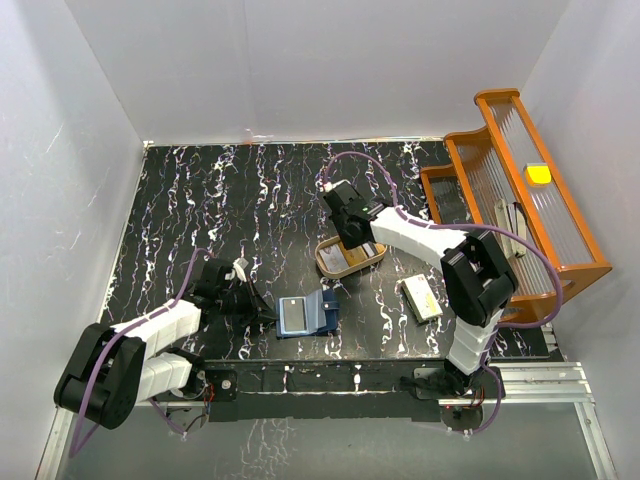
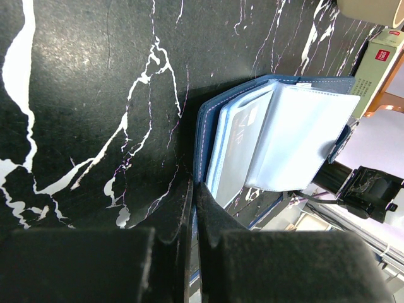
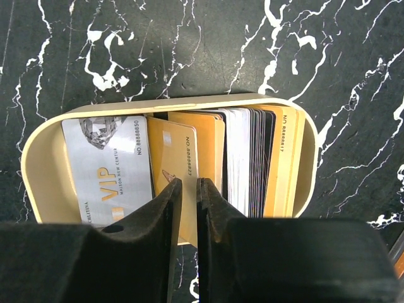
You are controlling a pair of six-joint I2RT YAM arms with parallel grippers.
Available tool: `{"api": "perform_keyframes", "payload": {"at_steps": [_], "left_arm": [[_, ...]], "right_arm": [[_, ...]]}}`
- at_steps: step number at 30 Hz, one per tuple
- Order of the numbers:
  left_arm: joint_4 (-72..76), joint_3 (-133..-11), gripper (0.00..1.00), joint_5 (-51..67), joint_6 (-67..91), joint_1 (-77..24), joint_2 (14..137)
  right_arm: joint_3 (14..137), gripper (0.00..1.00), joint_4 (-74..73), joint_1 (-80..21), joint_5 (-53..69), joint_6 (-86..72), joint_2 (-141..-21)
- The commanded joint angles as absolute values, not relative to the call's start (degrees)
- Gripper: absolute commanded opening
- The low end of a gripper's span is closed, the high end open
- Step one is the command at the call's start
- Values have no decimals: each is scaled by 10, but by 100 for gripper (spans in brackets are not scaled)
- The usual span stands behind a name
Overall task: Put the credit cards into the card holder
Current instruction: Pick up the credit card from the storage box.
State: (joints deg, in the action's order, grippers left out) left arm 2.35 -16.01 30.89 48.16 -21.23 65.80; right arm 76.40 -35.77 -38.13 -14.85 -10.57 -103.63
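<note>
Stacked in the tan rounded tray (image 3: 41,165): the credit cards (image 3: 246,158), most on edge in a tight row at its right end. At its left end, flat, a silver VIP card (image 3: 110,161), with an orange card (image 3: 172,151) leaning just beside it. Poised right over that orange card: the right claw (image 3: 189,189), fingers nearly together with only a slit between them. Cannot tell whether the card is pinched.

Spread open on the black marbled tabletop (image 1: 200,220), apart from the tray and toward the front edge: the navy card holder (image 1: 305,314), pale clear sleeves facing up. Closed tight, tips at the edge of its cover: the left claw (image 2: 192,196).

Off to the right, a cream box (image 1: 421,298) and an orange rack (image 1: 520,200).
</note>
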Motion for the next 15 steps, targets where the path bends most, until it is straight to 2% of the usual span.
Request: {"api": "perform_keyframes", "payload": {"at_steps": [1,15], "left_arm": [[12,-164,0,314,481,-215,645],[14,-164,0,313,482,-215,646]], "right_arm": [[775,15,-328,-383,-108,-111,-1009],[759,18,-312,-383,-59,-134,-1006]]}}
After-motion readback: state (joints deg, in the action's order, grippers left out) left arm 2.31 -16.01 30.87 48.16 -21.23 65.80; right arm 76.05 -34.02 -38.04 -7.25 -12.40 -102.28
